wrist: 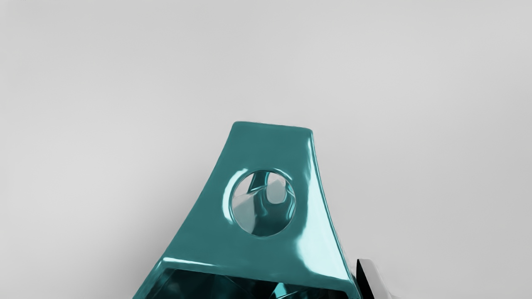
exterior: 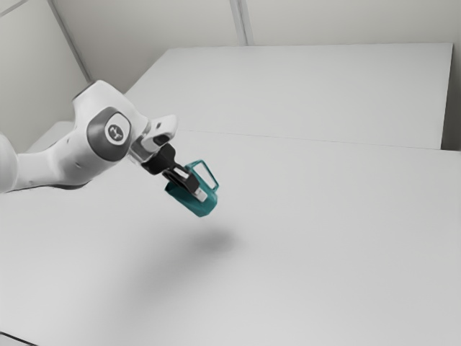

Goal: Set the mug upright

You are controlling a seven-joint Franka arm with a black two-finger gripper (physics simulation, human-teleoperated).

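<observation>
In the exterior view my gripper (exterior: 197, 190) holds the teal mug (exterior: 193, 200) up off the table, one finger across its near side and the other hidden behind it. The mug hangs tilted, its looped handle (exterior: 215, 177) on the side toward the exterior view's upper right. From the wrist camera, the glossy teal mug (wrist: 266, 253) stretches away from my gripper (wrist: 266, 291), with a round opening through its surface and a dark hollow nearest the hand. One pale fingertip (wrist: 373, 277) shows beside the mug's edge.
A broad pale grey table (exterior: 310, 245) lies beneath the raised mug, with a soft shadow on it below the hand. Behind it is another pale surface (exterior: 310, 90) past a thin seam. A dark cable (exterior: 16, 338) crosses the exterior view's lower left corner.
</observation>
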